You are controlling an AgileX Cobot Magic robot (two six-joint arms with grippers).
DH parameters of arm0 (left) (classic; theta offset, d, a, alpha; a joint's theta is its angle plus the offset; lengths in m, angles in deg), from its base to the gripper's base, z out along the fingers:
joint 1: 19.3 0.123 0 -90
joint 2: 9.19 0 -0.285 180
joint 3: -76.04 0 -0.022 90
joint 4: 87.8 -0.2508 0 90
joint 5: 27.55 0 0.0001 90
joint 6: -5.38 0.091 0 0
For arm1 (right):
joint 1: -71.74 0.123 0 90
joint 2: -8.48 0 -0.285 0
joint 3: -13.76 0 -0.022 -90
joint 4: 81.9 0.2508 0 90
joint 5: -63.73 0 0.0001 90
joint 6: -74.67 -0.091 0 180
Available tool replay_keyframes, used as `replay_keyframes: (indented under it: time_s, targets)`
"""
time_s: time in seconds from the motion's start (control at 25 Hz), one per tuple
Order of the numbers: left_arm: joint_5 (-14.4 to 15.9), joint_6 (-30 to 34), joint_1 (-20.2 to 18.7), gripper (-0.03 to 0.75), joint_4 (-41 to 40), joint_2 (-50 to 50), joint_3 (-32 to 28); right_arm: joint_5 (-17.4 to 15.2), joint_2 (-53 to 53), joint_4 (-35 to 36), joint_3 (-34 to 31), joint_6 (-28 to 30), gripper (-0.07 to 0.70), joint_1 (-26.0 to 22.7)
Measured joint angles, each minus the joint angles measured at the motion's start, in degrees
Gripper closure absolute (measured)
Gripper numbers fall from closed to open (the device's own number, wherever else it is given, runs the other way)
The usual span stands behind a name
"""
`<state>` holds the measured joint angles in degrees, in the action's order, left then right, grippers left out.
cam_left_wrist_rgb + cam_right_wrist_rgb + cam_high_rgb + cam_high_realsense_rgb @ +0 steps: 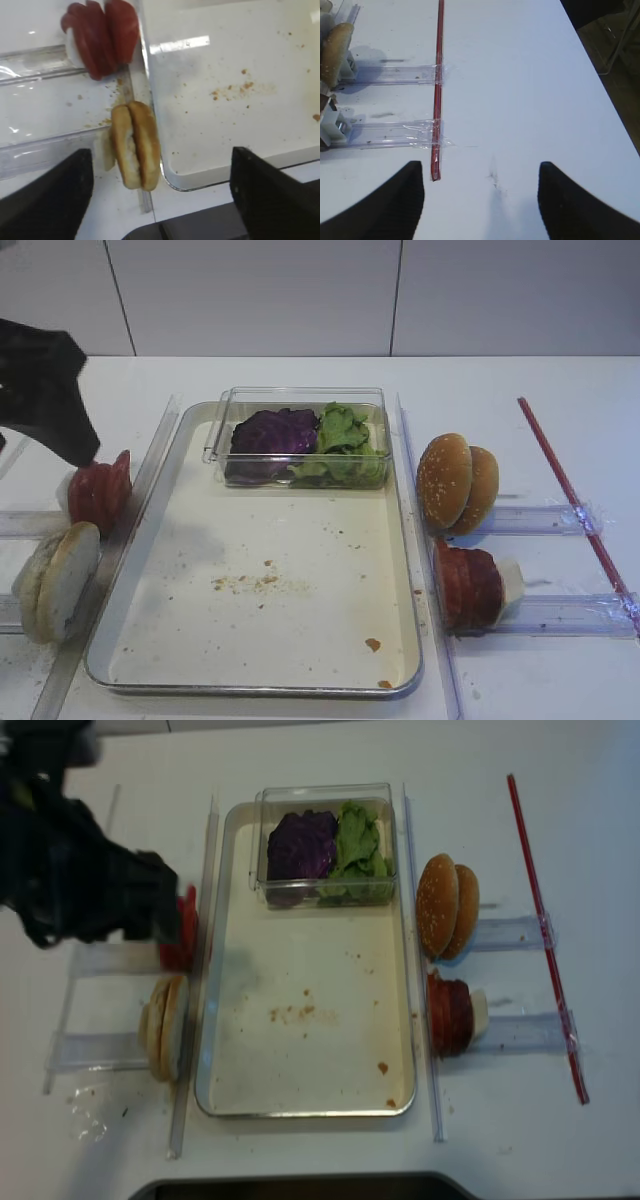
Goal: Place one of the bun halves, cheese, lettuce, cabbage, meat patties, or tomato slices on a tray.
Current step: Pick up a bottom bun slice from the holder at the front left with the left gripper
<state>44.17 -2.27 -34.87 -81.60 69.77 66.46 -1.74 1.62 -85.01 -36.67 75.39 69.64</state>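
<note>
left gripper (161, 192) jaws spread wide, empty, above bun halves (135, 145) standing on edge just off tray (210, 120) rim (tomato slices (102, 37) beyond). right gripper (481, 200) wide, empty.

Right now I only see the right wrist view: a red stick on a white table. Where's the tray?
Observer: The tray lies mid-table, left of your red stick.
Operator: Any food on it?
Observer: Crumbs, and a clear box holding cabbage and lettuce.
Operator: Where are the pale buns?
Observer: The bun halves stand on edge left of the tray; the left pincer hangs open near them.
</note>
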Motion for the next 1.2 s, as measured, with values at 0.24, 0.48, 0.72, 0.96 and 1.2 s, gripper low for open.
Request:
replay_keyframes:
  time_s: [0.24, 0.48, 0.72, 0.96, 1.2]
  targets:
    - [-0.49, -4.26, -7.44, 0.189, -1.77, 5.10, 0.00, 0.00, 0.00, 0.00, 0.00, 0.00, 0.123, 0.00]
    - [-0.73, -7.07, -9.12, 0.215, -2.36, 6.70, 0.00, 0.00, 0.00, 0.00, 0.00, -0.20, 0.123, 0.00]
    - [-1.05, -7.70, -9.12, 0.229, -2.46, 7.11, -2.41, 0.00, 0.00, 0.00, 0.00, -0.20, 0.123, 0.00]
    - [-1.05, -8.41, -9.12, 0.229, -4.17, 7.64, -2.68, 0.00, 0.00, 0.00, 0.00, -0.20, 0.123, 0.00]
    - [-1.09, -8.64, -9.12, 0.229, -4.12, 9.53, -2.68, 0.00, 0.00, 0.00, 0.00, -0.20, 0.123, 0.00]
